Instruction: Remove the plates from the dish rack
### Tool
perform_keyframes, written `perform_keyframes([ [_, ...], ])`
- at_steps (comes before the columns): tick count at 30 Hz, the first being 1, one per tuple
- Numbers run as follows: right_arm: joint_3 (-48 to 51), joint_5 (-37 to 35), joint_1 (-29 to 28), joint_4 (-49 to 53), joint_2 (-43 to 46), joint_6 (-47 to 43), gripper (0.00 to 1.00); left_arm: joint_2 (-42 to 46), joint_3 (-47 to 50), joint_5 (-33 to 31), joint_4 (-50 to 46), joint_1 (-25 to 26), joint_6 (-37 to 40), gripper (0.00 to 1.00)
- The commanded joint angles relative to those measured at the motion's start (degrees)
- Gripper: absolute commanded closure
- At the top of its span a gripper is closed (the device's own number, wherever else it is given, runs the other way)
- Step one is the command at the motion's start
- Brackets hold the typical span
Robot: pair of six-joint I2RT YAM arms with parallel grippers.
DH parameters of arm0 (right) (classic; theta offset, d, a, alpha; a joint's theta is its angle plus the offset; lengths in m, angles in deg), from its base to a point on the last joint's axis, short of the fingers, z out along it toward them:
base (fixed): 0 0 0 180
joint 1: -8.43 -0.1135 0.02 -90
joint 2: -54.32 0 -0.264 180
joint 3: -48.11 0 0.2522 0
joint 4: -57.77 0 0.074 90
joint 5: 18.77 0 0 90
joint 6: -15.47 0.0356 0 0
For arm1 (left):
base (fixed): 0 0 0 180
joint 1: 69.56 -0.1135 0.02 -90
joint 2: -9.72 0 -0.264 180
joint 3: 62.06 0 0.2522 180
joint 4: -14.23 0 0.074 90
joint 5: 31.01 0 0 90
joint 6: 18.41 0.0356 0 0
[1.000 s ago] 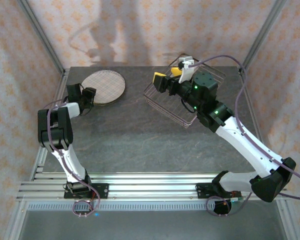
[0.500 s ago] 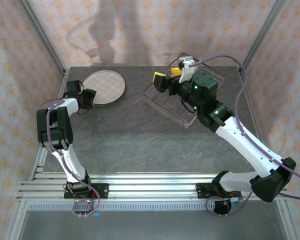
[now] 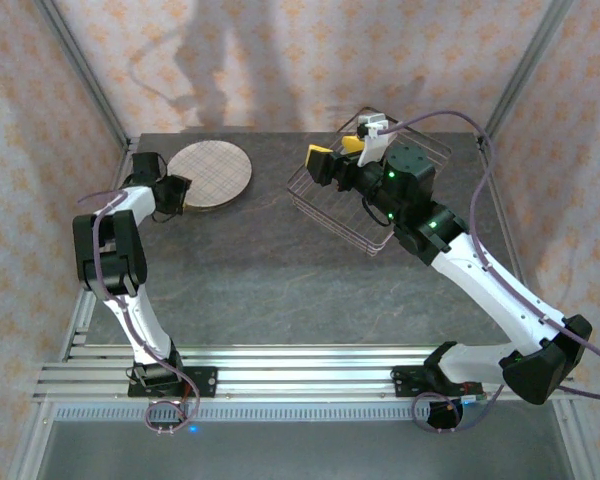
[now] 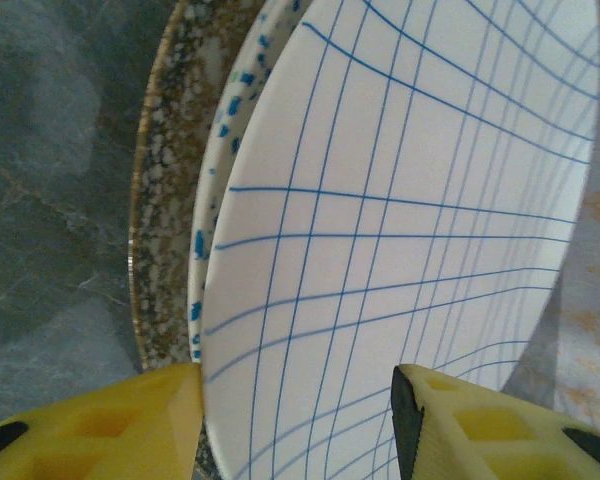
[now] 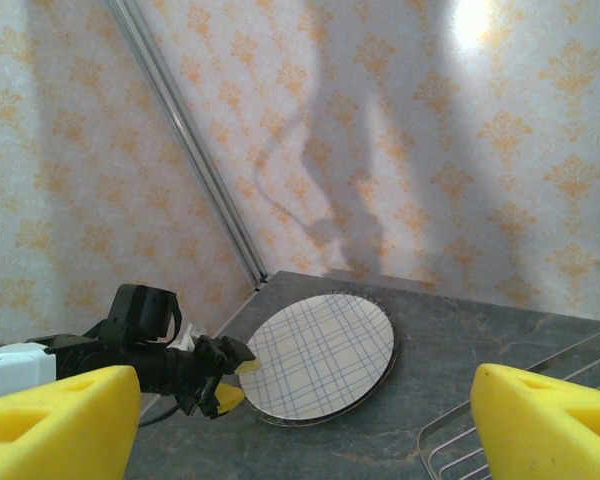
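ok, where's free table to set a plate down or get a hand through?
Best room: the broad bare table between the plate stack, the dish rack and the arm bases. A narrower strip runs between stack and rack. Crowded: back left, left gripper at the stack's edge; back right, right gripper over the rack.

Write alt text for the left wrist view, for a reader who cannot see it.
A white plate with blue plaid lines tops a blue-flecked plate and a brown speckled plate on a grey table. The yellow fingers of the left pincer stand apart at the top plate's near rim.
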Motion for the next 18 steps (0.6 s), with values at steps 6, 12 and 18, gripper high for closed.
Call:
perform_keyframes([
  [6,-1.79,-1.49,-0.52,-0.08,0.78,0.91,0.14,-1.98,-3.9,-2.23,-4.66,-0.5,2.35,0.49],
  [12,-1.69,-1.78,-0.52,-0.05,0.78,1.03,0.14,-1.16,-4.08,-3.64,-5.91,-0.53,2.72,0.49],
  [18,-5.19,-10.47,-0.52,6.85,-0.78,0.58,0.14,4.39,-3.59,-7.2,-9.28,-0.31,2.95,0.47],
])
